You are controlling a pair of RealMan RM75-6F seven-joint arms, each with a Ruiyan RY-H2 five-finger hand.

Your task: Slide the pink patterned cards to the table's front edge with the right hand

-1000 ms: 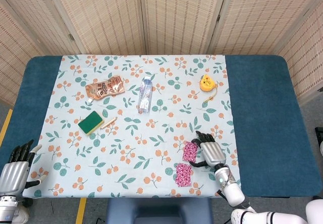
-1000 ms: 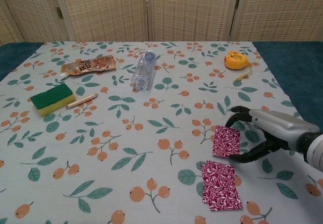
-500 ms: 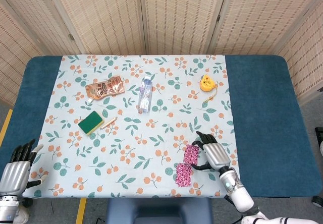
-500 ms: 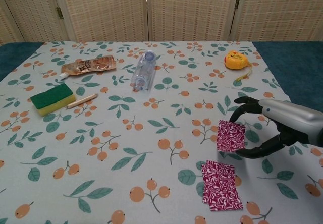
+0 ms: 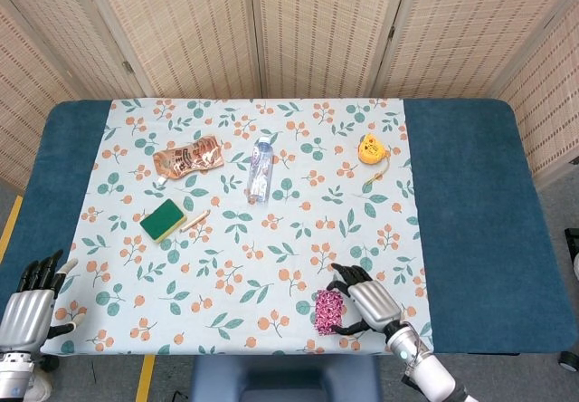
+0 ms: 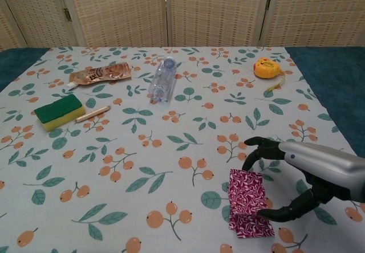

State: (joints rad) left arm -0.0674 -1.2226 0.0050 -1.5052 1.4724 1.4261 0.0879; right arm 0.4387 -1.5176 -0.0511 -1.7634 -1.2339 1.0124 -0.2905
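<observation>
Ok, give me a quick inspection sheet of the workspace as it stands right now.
Surface: table under a floral cloth, blue bare at both ends.
Job's things: three pink cards, overlapping near the front edge.
Clutter: sponge, stick, pouch, bottle, yellow tape measure, all further back.
Hands: right hand arched over the cards, fingertips at the upper card's edges; left hand off the front left corner, fingers apart, holding nothing.
Cables: nothing seen.
Surroundings: woven screens behind.
</observation>
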